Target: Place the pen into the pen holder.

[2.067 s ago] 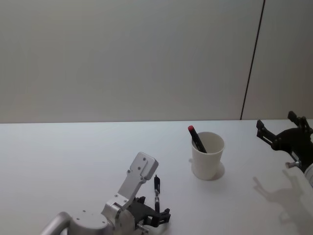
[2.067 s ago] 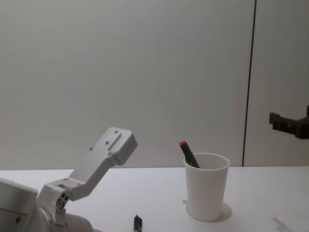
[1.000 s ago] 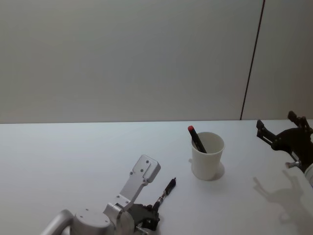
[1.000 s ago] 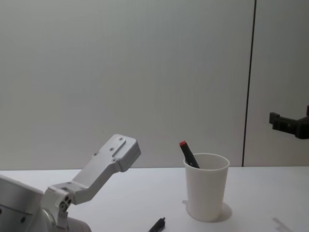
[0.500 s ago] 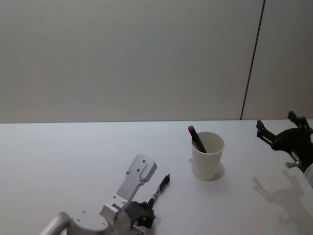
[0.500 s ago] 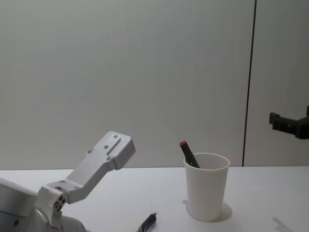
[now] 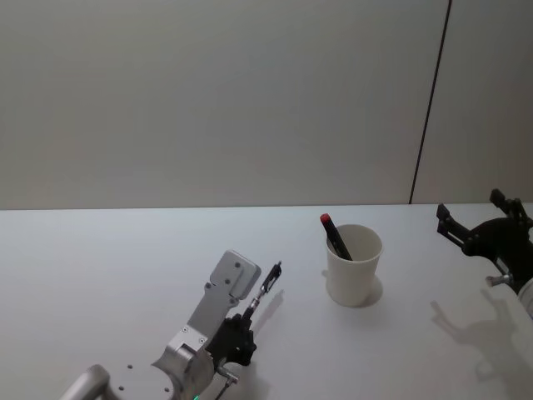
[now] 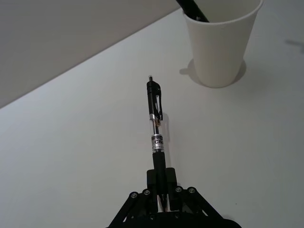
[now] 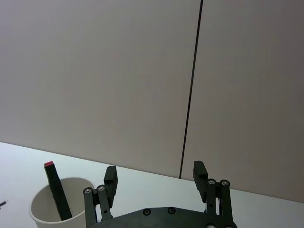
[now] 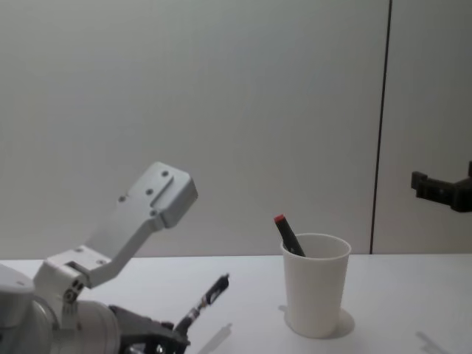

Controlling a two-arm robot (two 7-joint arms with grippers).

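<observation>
My left gripper point(image 7: 242, 324) point(image 8: 160, 192) point(image 10: 174, 330) is shut on a black and clear click pen point(image 7: 262, 288) point(image 8: 156, 128) point(image 10: 207, 297), held by its lower end and lifted off the white table point(image 7: 100, 267). The pen slants up and toward the pen holder point(image 7: 353, 265) point(image 8: 220, 40) point(image 10: 315, 284) point(image 9: 56, 202), a white paper cup standing to the right of it. A black marker with a red cap point(image 7: 334, 235) point(image 10: 287, 234) point(image 9: 57, 189) leans inside the cup. My right gripper point(image 7: 475, 222) point(image 9: 155, 178) hangs open at the right, above the table.
A plain wall with a dark vertical seam point(image 7: 429, 100) stands behind the table. The right gripper's shadow point(image 7: 479, 333) falls on the table at the right. The left arm's white link point(image 7: 218, 296) point(image 10: 140, 214) rises over the near left part of the table.
My left gripper has raised the pen off the table and swung it toward the cup. The right gripper has stayed put.
</observation>
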